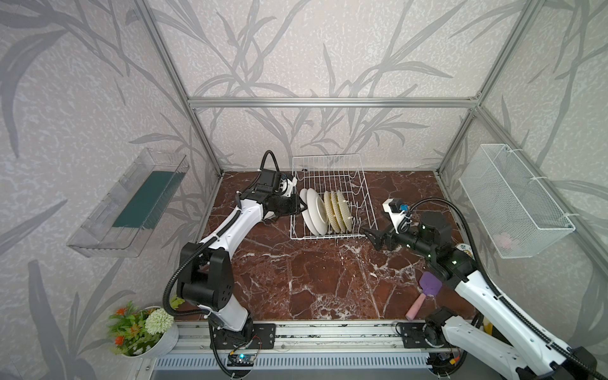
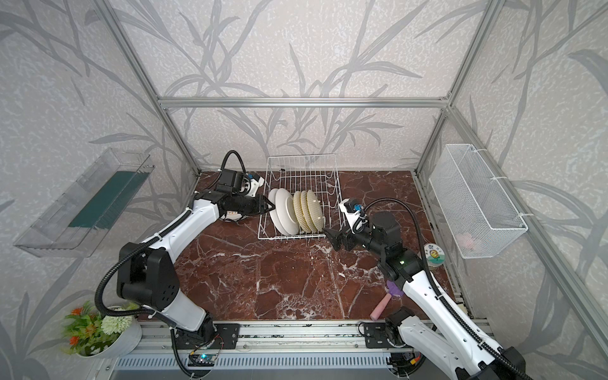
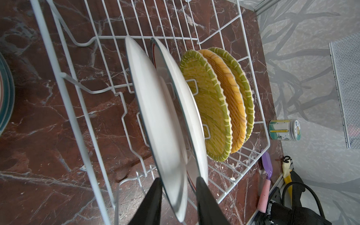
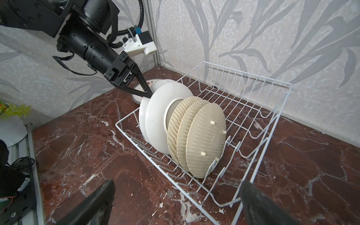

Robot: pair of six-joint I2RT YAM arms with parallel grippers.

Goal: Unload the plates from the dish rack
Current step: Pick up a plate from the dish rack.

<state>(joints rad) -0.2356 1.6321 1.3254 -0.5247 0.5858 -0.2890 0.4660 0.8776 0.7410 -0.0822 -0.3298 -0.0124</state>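
Rack [image 1: 325, 157] sits at the back of the counter [image 1: 312, 279], with five plates on edge in it: two white plates [image 1: 316, 210] at the left end and three yellow plates [image 4: 204, 140] behind them, packed so only the rims of the inner ones show. Left tool [image 3: 178, 179] is astride the rim of the end white plate [image 3: 155, 116], jaws partway apart. There is a thin gap on one side and no firm pinch visible; its fingers are cut off by the wrist view's edge. A stack [image 4: 153, 82] of plates lies flat just outside the rack's left end, mostly hidden by the left arm and the standing plates, so the count is unclear. Right tool [image 1: 370, 235] is spread wide and empty, just off the rack's near right corner. Jar [image 2: 434, 256] and brush [image 1: 429, 284] are partly covered by the right arm. Something pink in the wall basket [image 1: 526, 184] is too blurred to name.
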